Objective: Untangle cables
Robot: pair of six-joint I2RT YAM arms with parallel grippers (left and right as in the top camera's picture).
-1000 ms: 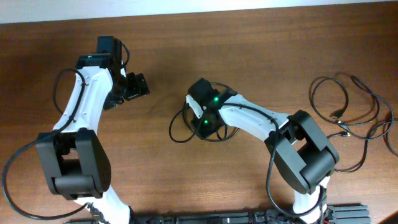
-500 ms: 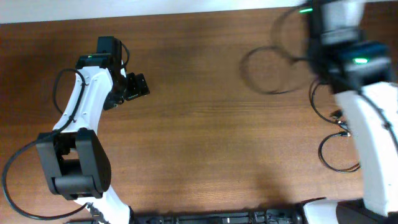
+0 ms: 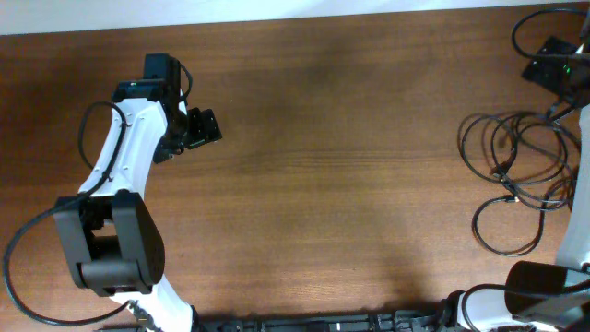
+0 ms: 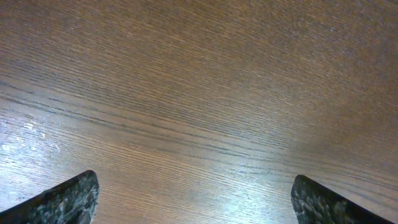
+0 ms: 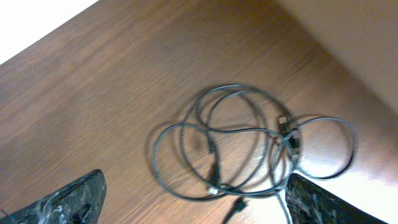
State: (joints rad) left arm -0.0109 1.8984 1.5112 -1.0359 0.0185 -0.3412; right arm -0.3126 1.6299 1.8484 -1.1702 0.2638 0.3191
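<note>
The cables [image 3: 502, 172] lie as a heap of overlapping thin black loops near the table's right edge. In the right wrist view the cables [image 5: 213, 177] spread on the wood just ahead of the fingers, small plug ends showing. My right gripper [image 3: 551, 60] hovers at the far right corner, behind the heap. The right gripper [image 5: 193, 205] is open, its fingertips [image 5: 68, 199] wide apart with nothing gripped. My left gripper [image 3: 205, 127] sits far off at the left. The left gripper [image 4: 199, 199] stands open over bare wood [image 4: 199, 93].
The table's far edge [image 3: 295, 20] meets a white strip. A pale surface [image 5: 348, 43] borders the wood in the right wrist view. A black rail [image 3: 304, 323] runs along the front edge between the arm bases. The left arm's own wire [image 3: 88, 129] loops beside its white link.
My right arm swung from the table's middle to the far right corner, carrying a cable loop. Its gripper has opened and the loop now lies with the heap. The left arm stayed still.
</note>
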